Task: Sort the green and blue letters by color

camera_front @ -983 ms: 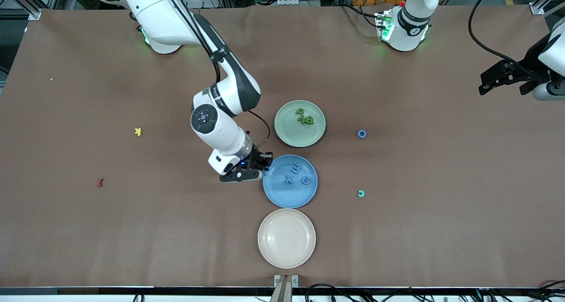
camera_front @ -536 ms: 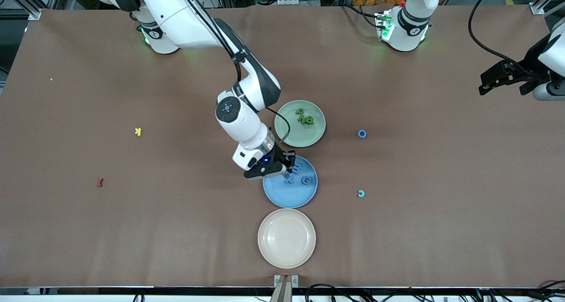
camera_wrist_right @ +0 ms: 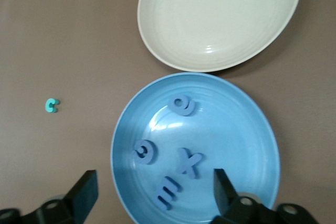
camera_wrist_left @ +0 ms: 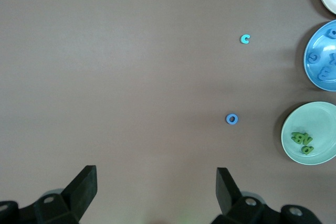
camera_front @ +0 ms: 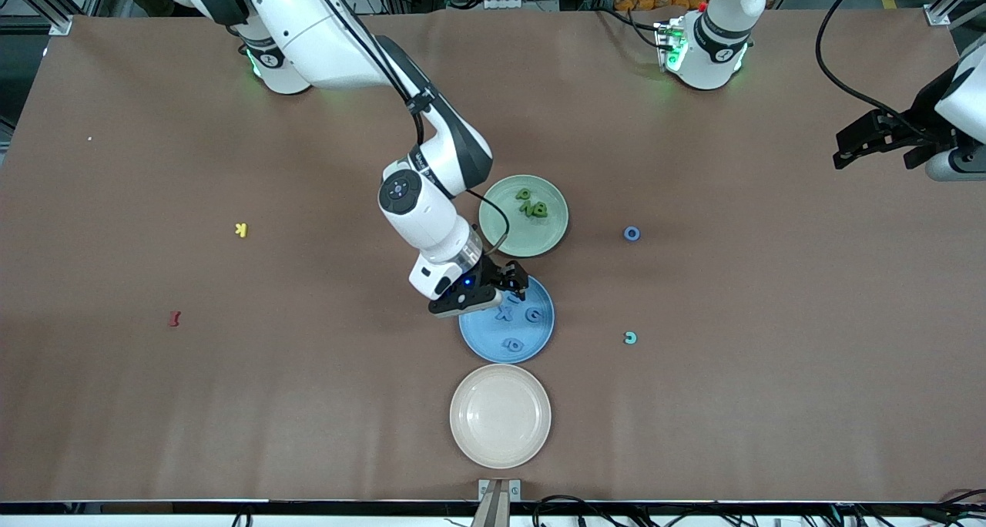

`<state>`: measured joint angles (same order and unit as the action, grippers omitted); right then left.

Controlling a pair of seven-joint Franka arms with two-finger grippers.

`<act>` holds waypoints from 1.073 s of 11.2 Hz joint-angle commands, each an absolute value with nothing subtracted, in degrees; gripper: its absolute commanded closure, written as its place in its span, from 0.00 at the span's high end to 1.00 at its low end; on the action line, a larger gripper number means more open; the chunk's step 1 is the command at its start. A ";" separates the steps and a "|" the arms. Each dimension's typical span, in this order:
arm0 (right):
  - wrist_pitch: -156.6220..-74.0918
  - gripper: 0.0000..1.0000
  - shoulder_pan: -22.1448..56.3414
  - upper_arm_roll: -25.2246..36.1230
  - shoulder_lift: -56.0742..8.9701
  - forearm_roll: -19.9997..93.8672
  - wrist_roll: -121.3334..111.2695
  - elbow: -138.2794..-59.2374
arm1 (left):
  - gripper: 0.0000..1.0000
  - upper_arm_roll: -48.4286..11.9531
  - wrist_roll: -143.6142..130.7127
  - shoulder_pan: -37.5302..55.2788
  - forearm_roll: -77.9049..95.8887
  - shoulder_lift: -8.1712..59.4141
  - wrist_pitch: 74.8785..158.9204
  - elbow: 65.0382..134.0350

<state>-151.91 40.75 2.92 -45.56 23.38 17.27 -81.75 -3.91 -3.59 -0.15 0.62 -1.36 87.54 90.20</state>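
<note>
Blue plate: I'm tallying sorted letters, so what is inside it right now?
The blue plate holds four blue letters: an X, an E and two rounder ones. In the front view the open right gripper above covers part of them.

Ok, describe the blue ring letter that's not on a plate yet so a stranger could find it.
Start at the pale green plate in the table's middle, then look toward the left arm's end. The small blue O-shaped letter lies there on the bare brown tabletop. Its neighbour, a teal C-shaped letter, is open-sided and nearer the front camera.
</note>
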 commanded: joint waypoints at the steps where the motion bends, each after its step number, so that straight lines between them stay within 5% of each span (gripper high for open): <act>1: -147.50 1.00 36.76 2.64 -44.92 20.41 14.43 -81.56 | 1.00 -3.87 -3.08 -0.18 1.49 -0.35 86.48 88.77; 6: -128.18 1.00 27.09 2.64 -39.04 6.17 9.60 -82.88 | 1.00 -3.87 -3.43 -0.35 1.49 -0.26 86.48 88.77; 12: -122.45 1.00 14.61 2.72 -27.00 2.99 -3.59 -92.90 | 1.00 -3.87 -3.60 -0.09 1.58 -0.26 86.48 88.68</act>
<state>-125.16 18.44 3.75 -33.26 4.36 -0.46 -87.32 -3.93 -3.59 -0.08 0.62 -0.76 87.54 90.08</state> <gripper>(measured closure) 0.000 0.000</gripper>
